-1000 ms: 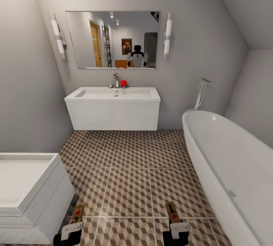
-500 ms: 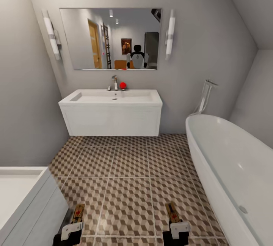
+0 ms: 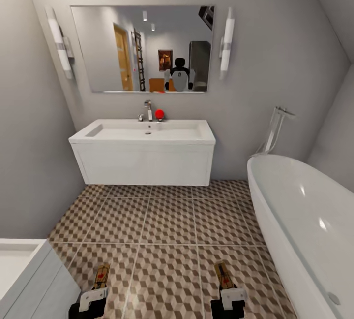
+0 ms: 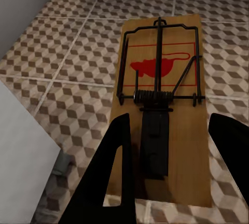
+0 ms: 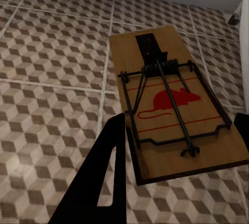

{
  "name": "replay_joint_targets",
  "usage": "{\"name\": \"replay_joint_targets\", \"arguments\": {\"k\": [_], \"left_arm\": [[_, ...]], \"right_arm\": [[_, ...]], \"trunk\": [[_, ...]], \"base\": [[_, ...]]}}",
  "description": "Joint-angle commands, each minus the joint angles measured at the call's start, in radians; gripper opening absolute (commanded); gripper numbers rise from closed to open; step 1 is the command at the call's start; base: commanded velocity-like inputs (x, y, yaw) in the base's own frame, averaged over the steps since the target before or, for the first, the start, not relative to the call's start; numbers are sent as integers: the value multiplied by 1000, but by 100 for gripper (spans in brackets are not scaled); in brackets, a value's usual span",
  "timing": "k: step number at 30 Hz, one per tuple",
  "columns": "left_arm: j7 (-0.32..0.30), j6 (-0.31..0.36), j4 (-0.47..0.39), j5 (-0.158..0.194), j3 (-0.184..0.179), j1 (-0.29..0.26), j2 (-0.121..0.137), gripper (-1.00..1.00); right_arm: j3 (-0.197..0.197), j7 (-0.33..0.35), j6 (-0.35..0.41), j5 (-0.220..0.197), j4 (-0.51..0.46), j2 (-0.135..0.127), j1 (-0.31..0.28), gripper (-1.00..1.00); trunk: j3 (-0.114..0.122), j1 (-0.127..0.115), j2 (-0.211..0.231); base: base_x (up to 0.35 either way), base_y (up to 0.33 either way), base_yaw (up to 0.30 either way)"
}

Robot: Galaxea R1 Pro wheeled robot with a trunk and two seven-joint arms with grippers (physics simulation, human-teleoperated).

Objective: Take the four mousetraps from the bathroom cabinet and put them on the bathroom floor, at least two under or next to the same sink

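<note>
The robot faces the sink (image 3: 142, 134) with one trap in each hand. The left gripper (image 3: 93, 300) pinches the left mousetrap (image 3: 101, 275) by its back end, with a dark finger on each side of the board. The right gripper (image 3: 228, 300) pinches the right mousetrap (image 3: 222, 275) the same way. In both wrist views the boards (image 4: 161, 105) (image 5: 176, 102) sit flat and level above the bathroom floor (image 3: 167, 220), with the red mouse picture facing up.

I think the step now is carrying these two traps to the sink. The sink is on the far wall, well apart from the traps, with bare tiles between. The bathtub (image 3: 305, 220) is close on the right and a white box (image 3: 29, 274) is close on the left, so the robot should roll straight up the middle.

To do it well, keep the squeeze firm and the boards level. Stop just in front of the white vanity. Then lower both arms until each board is almost on the tiles, and only then let go. Dropping from high up could make a trap bounce or flip.
</note>
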Motion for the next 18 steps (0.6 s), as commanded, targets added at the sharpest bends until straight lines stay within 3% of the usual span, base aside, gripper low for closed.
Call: {"name": "replay_joint_targets", "arguments": {"k": [1, 18], "left_arm": [[10, -3, 2, -7, -6, -1, -1, -100], [10, -3, 2, -7, -6, -1, -1, -100]], "right_arm": [[3, -10, 1, 8, 1, 0, -1, -100], [3, -10, 1, 8, 1, 0, -1, -100]], "trunk": [[-1, 1, 0], [-1, 1, 0]], "base": [[342, 0, 1], [342, 0, 0]]}}
